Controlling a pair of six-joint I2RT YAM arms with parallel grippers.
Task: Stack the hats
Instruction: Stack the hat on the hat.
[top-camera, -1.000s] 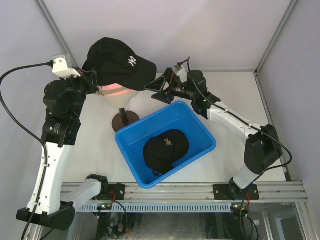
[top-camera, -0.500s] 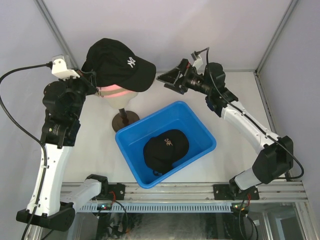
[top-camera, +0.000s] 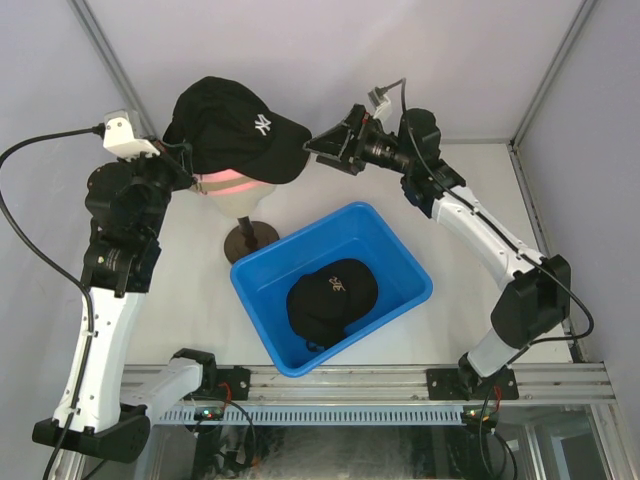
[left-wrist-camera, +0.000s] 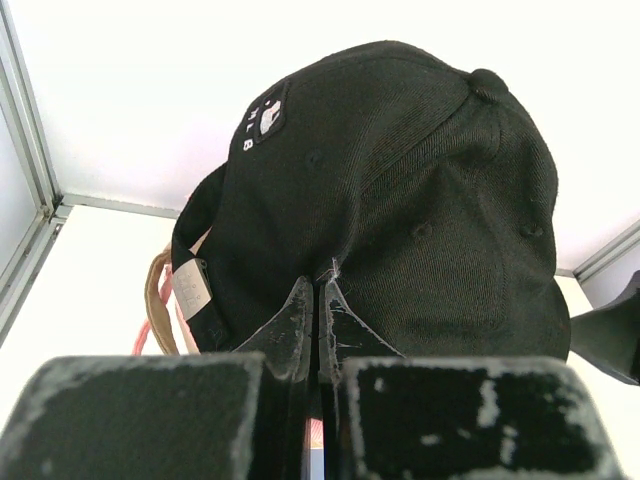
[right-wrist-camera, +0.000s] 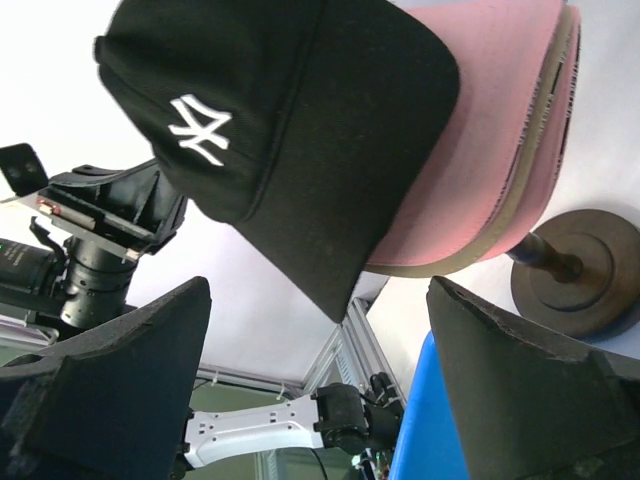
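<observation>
A black cap with a white NY logo (top-camera: 235, 122) tops the stack on the mannequin head. A pink cap (top-camera: 228, 182) shows under it. In the right wrist view the black brim (right-wrist-camera: 300, 150) lies over the pink cap (right-wrist-camera: 500, 110) and a tan cap edge (right-wrist-camera: 505, 228). My left gripper (top-camera: 186, 165) is shut at the rear of the black cap (left-wrist-camera: 400, 200), its fingertips (left-wrist-camera: 300, 305) pinching the fabric. My right gripper (top-camera: 326, 150) is open and empty just right of the brim tip, apart from it. A second black cap with an orange mark (top-camera: 332, 295) lies in the blue bin.
The mannequin head (top-camera: 240, 203) stands on a round brown base (top-camera: 250, 240) at back left. The blue bin (top-camera: 400, 265) sits in the middle of the table, close to the base. The enclosure walls and frame posts surround the table.
My right gripper lifted away from the side of the mannequin head and now sits higher, level with the black brim's tip. The left gripper and the caps have not moved.
</observation>
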